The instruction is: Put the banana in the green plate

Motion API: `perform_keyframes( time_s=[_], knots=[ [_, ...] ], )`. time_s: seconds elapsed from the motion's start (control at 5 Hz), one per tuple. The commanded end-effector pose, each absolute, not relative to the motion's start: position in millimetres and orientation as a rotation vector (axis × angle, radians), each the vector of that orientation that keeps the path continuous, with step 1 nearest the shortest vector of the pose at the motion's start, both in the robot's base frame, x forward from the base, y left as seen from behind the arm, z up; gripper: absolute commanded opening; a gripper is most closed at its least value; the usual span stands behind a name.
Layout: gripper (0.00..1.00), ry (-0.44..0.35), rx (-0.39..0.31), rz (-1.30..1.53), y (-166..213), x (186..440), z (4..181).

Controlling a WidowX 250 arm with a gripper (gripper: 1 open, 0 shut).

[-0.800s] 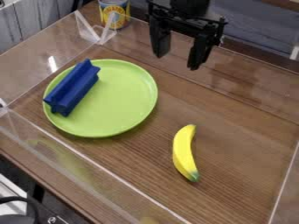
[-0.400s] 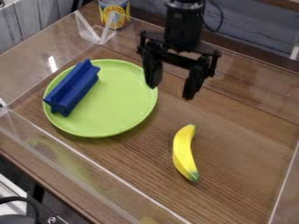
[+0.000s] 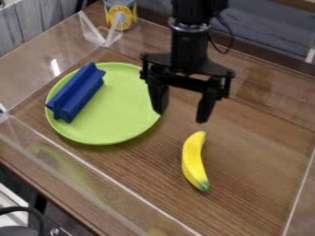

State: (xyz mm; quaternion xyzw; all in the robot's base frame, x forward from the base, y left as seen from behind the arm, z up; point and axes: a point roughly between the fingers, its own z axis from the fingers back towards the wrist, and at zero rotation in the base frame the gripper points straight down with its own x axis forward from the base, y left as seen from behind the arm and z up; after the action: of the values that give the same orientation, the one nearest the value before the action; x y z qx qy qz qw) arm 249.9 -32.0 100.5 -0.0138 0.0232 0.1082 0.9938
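Camera view: black two-finger gripper (image 3: 185, 100) has come down and toward the near side over the last second, from up by the back edge to just above the wooden tabletop (image 3: 259, 101). Fingers spread wide, pointing straight down, nothing between them.

Small curved yellow banana with a dark-green tip (image 3: 194, 159) lies flat on the table, just nearer the camera than the gripper and slightly to its right side in frame, not touched. It hasn't moved. Large round lime-green plate (image 3: 125, 124) sits immediately beside the gripper on the other side; one finger overlaps the plate's rim in frame. Blue ridged rectangular block (image 3: 75, 91) rests on the plate's far-left part.

Read: approach phase, heading for the banana; no grasp yet. Needs a bit more travel toward the camera before descending and closing.

Yellow cup or can (image 3: 118, 14) behind the gripper has some printed blue-white graphic; text too small to read. No other legible writing.
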Motion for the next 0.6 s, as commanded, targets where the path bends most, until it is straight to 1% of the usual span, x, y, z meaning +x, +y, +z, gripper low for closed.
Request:
perform_keyframes(
  time_s=[0.0, 0.4],
  knots=[
    [1.00, -0.016, -0.047, 0.247, -41, 246, 105.8],
    [1.00, -0.028, -0.063, 0.286, -49, 244, 88.8]
  ],
)
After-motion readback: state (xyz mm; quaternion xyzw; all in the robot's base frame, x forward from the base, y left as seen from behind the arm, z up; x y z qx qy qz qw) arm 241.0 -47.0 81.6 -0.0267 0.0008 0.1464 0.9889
